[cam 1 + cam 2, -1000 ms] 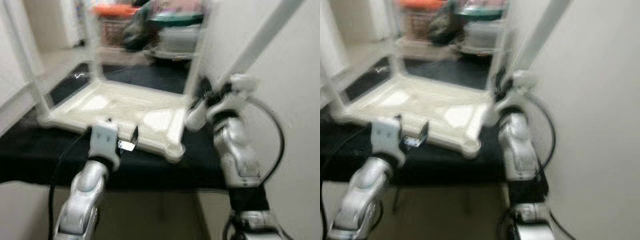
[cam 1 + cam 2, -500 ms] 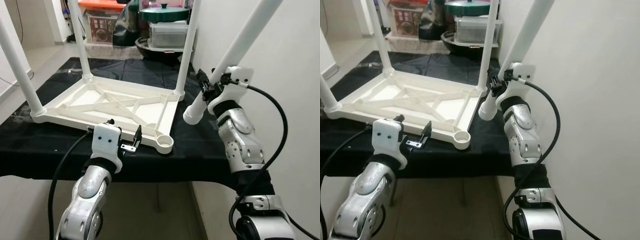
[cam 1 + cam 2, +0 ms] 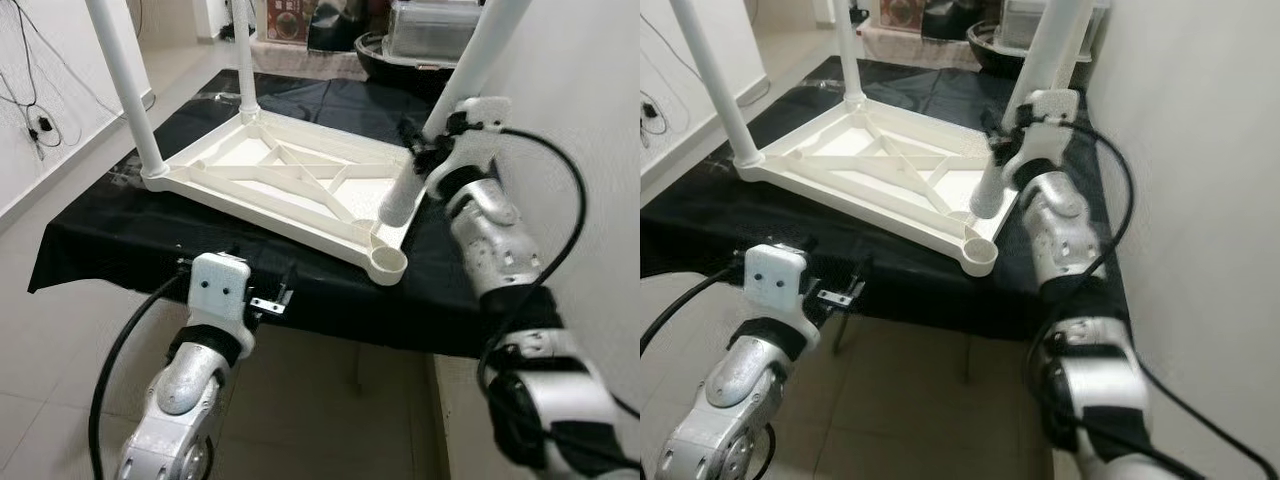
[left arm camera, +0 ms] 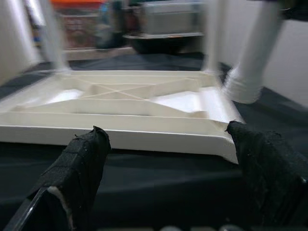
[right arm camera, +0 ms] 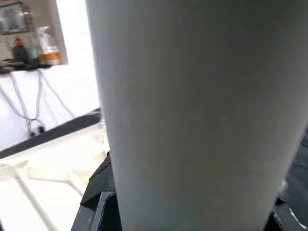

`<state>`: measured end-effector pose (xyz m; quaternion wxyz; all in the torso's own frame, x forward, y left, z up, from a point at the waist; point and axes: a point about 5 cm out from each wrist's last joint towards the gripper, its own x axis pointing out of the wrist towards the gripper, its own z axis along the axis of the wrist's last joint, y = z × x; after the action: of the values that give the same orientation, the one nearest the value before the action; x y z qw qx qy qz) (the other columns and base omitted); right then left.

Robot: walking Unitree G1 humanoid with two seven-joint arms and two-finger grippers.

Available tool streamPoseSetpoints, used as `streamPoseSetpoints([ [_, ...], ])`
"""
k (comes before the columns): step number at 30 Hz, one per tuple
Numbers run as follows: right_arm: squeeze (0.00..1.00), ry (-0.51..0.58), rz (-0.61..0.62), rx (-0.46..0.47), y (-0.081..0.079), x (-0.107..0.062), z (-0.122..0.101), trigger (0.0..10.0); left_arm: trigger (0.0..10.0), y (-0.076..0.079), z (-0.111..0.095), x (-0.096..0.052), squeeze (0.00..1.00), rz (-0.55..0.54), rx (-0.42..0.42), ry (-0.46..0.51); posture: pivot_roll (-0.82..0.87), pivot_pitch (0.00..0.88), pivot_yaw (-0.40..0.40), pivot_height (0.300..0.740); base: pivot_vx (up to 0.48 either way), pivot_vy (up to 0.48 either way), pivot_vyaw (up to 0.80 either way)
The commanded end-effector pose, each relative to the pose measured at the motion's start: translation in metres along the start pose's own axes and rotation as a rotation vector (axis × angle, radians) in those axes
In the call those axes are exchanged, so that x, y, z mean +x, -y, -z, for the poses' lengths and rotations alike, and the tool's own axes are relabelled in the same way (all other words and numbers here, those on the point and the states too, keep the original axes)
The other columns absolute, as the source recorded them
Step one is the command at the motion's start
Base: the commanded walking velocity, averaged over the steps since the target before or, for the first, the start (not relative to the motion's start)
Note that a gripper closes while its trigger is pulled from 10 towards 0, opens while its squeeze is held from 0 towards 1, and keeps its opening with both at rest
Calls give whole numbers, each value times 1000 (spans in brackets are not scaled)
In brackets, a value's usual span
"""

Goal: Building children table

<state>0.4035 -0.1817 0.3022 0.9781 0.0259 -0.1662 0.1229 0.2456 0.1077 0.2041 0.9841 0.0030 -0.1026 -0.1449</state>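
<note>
The white plastic children's tabletop [image 3: 280, 185] lies upside down on a black-draped work surface [image 3: 100, 235], with white legs already standing in its far corners. The right gripper [image 3: 425, 152] is clamped on a loose white tubular plastic leg [image 3: 455, 75], whose lower end sits near the empty round corner socket [image 3: 388, 263]. The left gripper [image 4: 168, 168] hovers before the tabletop's near edge, jaws apart, holding nothing.

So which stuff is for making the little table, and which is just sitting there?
For the job:
- upside-down white tabletop
- loose white leg, held by the right gripper
- empty corner socket
- left gripper, fingers open

Just lying about:
- black cloth
- metal pot
- wall cables
</note>
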Motion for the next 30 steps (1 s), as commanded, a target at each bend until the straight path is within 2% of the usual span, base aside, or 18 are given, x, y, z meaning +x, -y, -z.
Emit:
streamPoseSetpoints([
  [1,0,-28,-40,9,8,1,-1,10000,10000,5,1,-5,0,24,-6,-19,75,255,-75,740,0,0,0],
  [2,0,-28,-40,9,8,1,-1,10000,10000,5,1,-5,0,24,-6,-19,75,255,-75,740,0,0,0],
  [3,0,-68,-145,58,12,0,-2,10000,10000,7,1,-8,0,38,-11,-29,80,274,-73,740,0,0,0],
  [4,0,-68,-145,58,12,0,-2,10000,10000,7,1,-8,0,38,-11,-29,80,274,-73,740,0,0,0],
  [5,0,-86,-218,96,14,0,-3,10000,10000,9,0,-11,0,45,-15,-37,80,274,-73,740,0,0,0],
  [6,0,-80,-335,142,10,0,-9,10000,10000,11,-1,-12,0,51,-19,-43,81,288,-70,740,0,0,0],
  [7,0,-80,-335,142,10,0,-9,10000,10000,11,-1,-12,0,51,-19,-43,81,288,-70,740,0,0,0],
  [8,0,-72,-443,182,4,0,-14,10000,10000,12,-1,-13,0,55,-23,-49,83,293,-68,740,0,0,0],
  [10,0,-47,-585,237,-4,1,-22,10000,10000,13,-2,-15,0,58,-29,-57,80,298,-68,740,0,0,0],
  [18,0,-27,-675,303,-8,2,-24,10000,10000,14,-1,-16,0,57,-30,-70,80,301,-70,740,0,0,0],
  [23,0,-39,-716,272,-10,2,-21,10000,10000,14,-2,-18,0,56,-27,-79,87,307,-72,740,0,0,0],
  [25,0,-62,-775,278,-13,-2,-15,10000,10000,14,-3,-19,0,51,-28,-80,92,309,-73,740,0,0,0],
  [30,0,-66,-801,248,-13,-3,-13,10000,10000,14,-4,-19,0,50,-29,-82,92,309,-73,740,0,0,0],
])
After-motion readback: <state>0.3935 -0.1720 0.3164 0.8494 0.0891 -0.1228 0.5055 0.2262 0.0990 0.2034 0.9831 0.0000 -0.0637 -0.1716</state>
